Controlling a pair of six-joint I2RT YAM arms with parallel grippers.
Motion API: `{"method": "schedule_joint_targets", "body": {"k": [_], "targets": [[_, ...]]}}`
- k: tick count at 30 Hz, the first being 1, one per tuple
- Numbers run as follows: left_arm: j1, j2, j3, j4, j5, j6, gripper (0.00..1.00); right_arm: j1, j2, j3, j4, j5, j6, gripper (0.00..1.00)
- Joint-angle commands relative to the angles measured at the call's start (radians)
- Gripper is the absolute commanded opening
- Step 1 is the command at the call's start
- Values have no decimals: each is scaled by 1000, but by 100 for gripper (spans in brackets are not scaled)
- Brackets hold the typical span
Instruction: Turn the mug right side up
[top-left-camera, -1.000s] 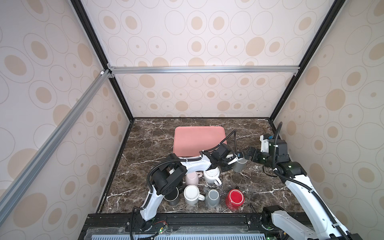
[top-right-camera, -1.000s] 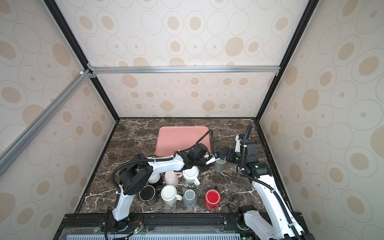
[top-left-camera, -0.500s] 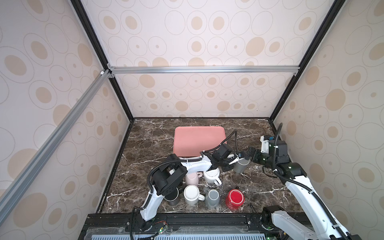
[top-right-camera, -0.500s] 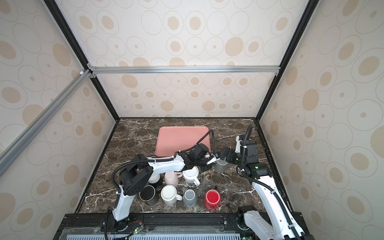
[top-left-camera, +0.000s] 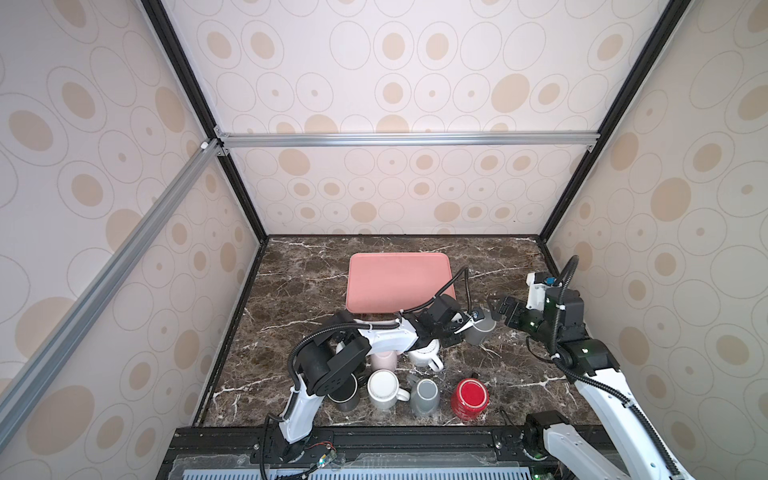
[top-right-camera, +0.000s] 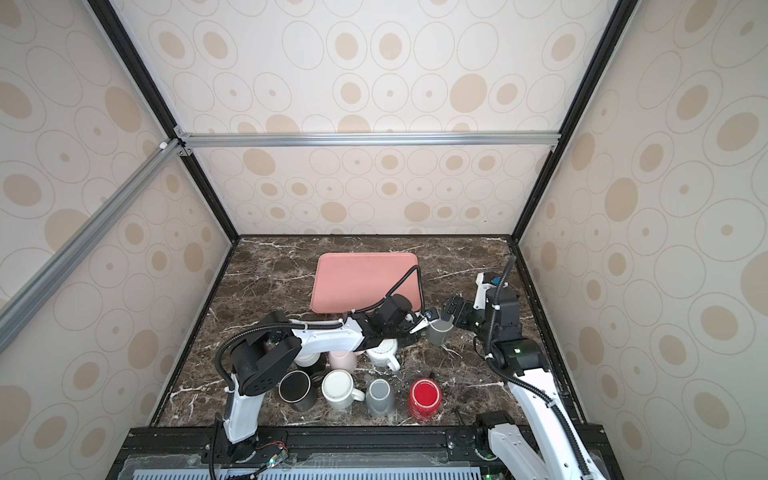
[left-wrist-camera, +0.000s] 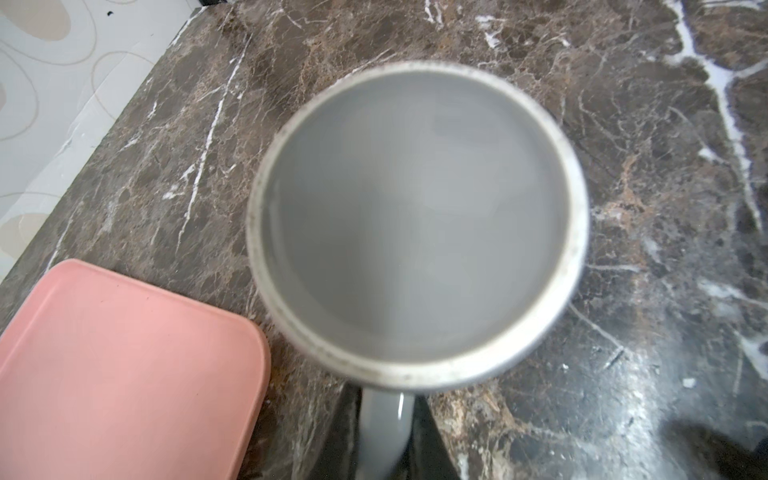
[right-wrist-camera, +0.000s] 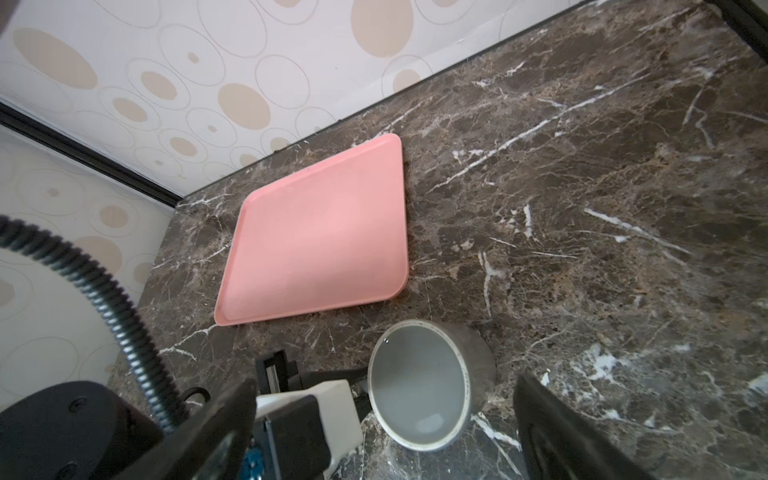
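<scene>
The grey mug (top-left-camera: 481, 331) (top-right-camera: 440, 332) is right of centre on the marble, mouth down and leaning slightly. My left gripper (top-left-camera: 468, 322) (top-right-camera: 420, 325) reaches across and is shut on its handle (left-wrist-camera: 384, 428); in the left wrist view the dark fingers (left-wrist-camera: 428, 440) flank that handle under the mug's base (left-wrist-camera: 415, 374). My right gripper (top-left-camera: 498, 311) (top-right-camera: 452, 309) hovers open just right of and behind the mug. In the right wrist view its fingers (right-wrist-camera: 552, 428) stand wide apart around the mug (right-wrist-camera: 419, 386) without touching it.
A pink tray (top-left-camera: 399, 282) (right-wrist-camera: 316, 237) lies behind the mug. Near the front edge stand a red mug (top-left-camera: 469, 397) upside down, a grey one (top-left-camera: 424, 395), a white one (top-left-camera: 384, 388) and a black one (top-left-camera: 345, 390). A pink mug (top-left-camera: 384, 359) and a white ribbed one (top-left-camera: 424, 353) sit under my left arm.
My left gripper's jaws have closed the last bit onto the mug's handle. The mug and the right gripper have hardly moved.
</scene>
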Motion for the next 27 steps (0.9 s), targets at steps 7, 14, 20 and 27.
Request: {"method": "schedule_joint_targets", "body": {"k": [7, 14, 20, 27], "targets": [[46, -211, -84, 324, -10, -136, 0, -5, -178, -86, 243, -25, 49, 100], [146, -409, -254, 484, 58, -296, 0, -5, -183, -151, 481, -161, 143, 99], [275, -609, -466, 658, 145, -512, 0, 7, -62, -205, 744, -304, 256, 99], [351, -791, -648, 812, 192, -673, 0, 135, 125, -201, 936, -434, 176, 99]]}}
